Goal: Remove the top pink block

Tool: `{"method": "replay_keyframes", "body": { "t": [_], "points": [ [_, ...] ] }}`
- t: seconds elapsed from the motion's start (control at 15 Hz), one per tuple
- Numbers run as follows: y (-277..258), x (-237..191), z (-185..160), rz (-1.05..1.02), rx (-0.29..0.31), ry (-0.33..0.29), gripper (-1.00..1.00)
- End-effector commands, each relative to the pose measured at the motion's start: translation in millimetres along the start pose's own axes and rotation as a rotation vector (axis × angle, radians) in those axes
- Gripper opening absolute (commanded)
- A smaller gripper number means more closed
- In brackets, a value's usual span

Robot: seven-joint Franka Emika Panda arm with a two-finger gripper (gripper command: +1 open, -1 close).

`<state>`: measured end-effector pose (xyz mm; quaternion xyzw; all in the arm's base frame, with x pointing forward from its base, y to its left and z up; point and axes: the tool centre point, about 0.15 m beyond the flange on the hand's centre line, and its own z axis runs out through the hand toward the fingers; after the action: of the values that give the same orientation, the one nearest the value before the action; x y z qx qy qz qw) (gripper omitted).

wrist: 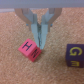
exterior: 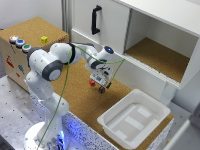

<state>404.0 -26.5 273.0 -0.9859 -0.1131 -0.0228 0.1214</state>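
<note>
Tool (wrist: 39, 44) low, fingers nearly together.

A small reddish-pink cube (wrist: 29, 50) carries a dark letter H on its top face. To its side, a dark blue cube (wrist: 75, 55) bears a yellow G. A tiny yellow cube (exterior: 44, 39) sits on the far tan cork-topped box (exterior: 30, 30). The near tray (exterior: 134, 120) is plain white.
</note>
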Motion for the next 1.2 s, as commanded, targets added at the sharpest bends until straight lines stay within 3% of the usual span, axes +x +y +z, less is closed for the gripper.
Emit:
{"method": "replay_keyframes", "body": {
  "t": [0.0,0.33,0.4,0.6,0.87,1.13],
  "points": [
    [31.4,-22.2,-18.0,0.065,-0.111,0.071,1.0],
    [66.5,-16.8,4.5,0.104,-0.15,0.029,1.0],
    [66.0,-14.5,11.9,0.087,-0.208,0.028,1.0],
    [58.7,-6.0,31.8,0.092,-0.276,0.009,1.0],
    [43.4,1.8,51.1,0.206,-0.306,0.005,1.0],
    [48.9,-1.1,60.5,0.27,-0.287,-0.005,1.0]
  ]
}}
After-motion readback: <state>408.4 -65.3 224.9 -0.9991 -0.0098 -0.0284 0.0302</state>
